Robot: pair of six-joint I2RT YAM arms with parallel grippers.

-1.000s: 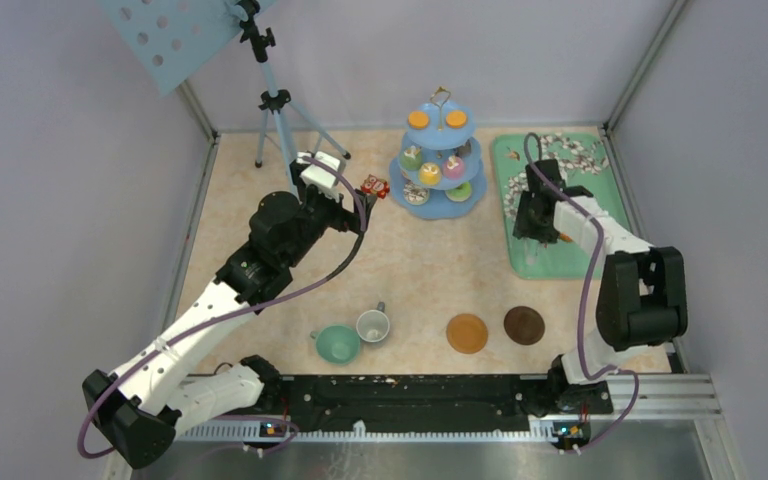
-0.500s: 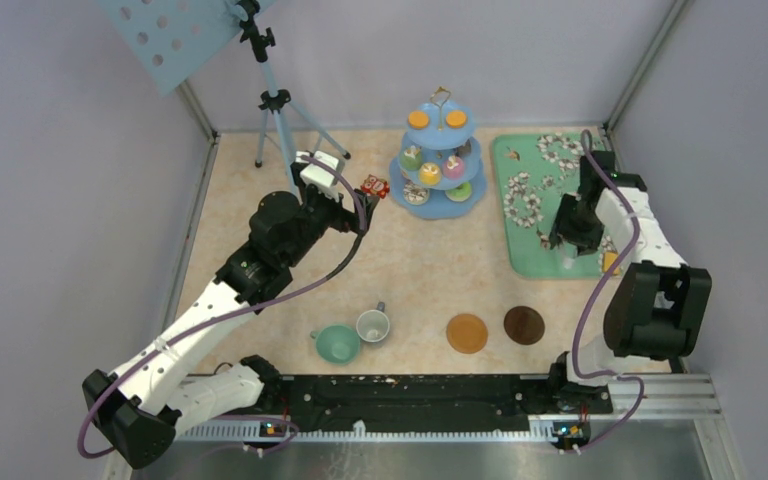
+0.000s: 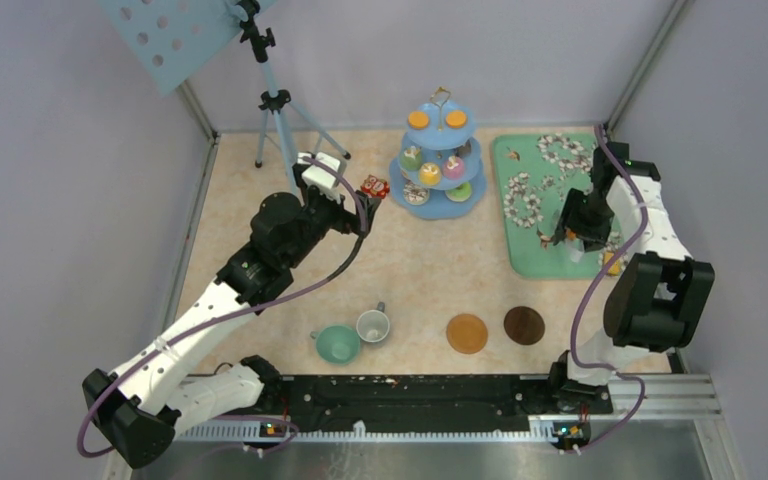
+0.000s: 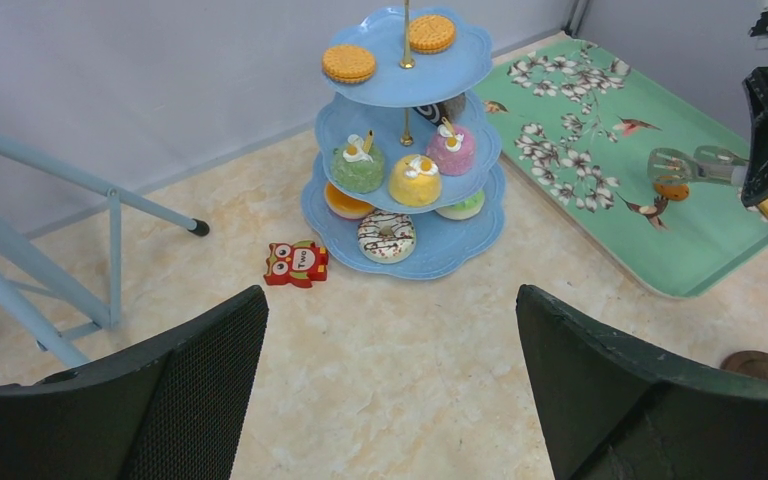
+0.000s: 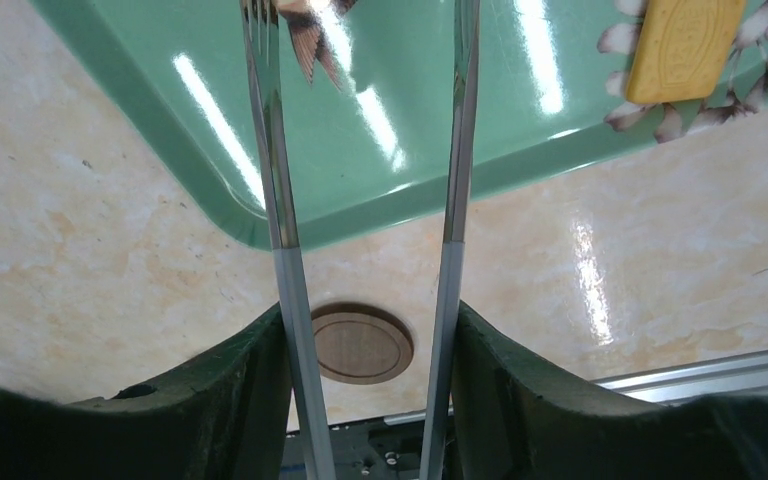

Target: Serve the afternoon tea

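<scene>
The right hand [image 5: 370, 338] is gripping the pair of long metal tongs [image 5: 282, 210], both arms pinched between its fingers, over the green floral tray [image 5: 380, 120]. The left hand [image 4: 390, 305] is hanging wide open and empty, facing the loaded light-blue three-tier stand [image 4: 460, 255] on the table beside the tray. Judging by this, it is fetching a treat; next the tongs need aiming at one.

Two cups [image 3: 337, 343] [image 3: 373, 325], two coasters [image 3: 467, 333] [image 3: 524, 325], one stand [image 3: 442, 212], one tray [image 3: 535, 255].

A light-blue three-tier stand [image 4: 465, 65] carries orange biscuits [image 4: 349, 63] and green, yellow and pink cupcakes [image 4: 415, 180]. The green tray [image 4: 705, 240] is patterned with white blossoms. There is a teal cup [image 3: 337, 344], a grey-white cup [image 3: 372, 325], a light-brown coaster [image 3: 467, 333], a dark-brown coaster [image 3: 524, 325] and silver tongs [image 5: 282, 200].
</scene>
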